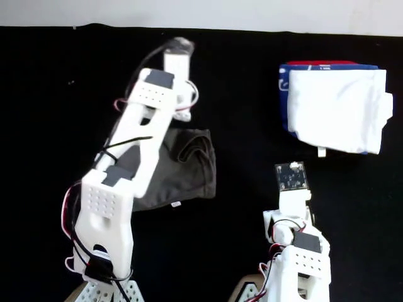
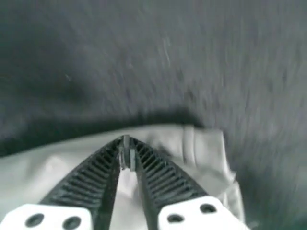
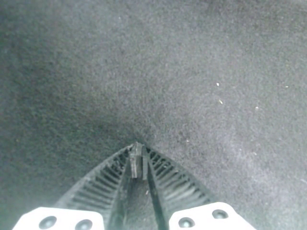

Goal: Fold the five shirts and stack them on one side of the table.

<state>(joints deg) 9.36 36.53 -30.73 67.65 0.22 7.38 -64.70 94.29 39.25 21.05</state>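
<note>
A dark grey shirt (image 1: 186, 167) lies partly folded left of the table's middle. My left arm stretches over it, and my left gripper (image 2: 126, 146) is shut at the shirt's far edge (image 2: 192, 143), holding nothing, with a shadow on the cloth beyond it. A stack of folded shirts (image 1: 337, 107), white on top with blue and red edges showing beneath, sits at the far right. My right arm (image 1: 296, 251) is drawn back near the front edge. My right gripper (image 3: 137, 153) is shut on nothing and points down at bare black cloth.
A black cloth (image 1: 56, 94) covers the table, with free room at the far left and between the grey shirt and the stack. A pale wall runs along the table's far edge (image 1: 252, 16).
</note>
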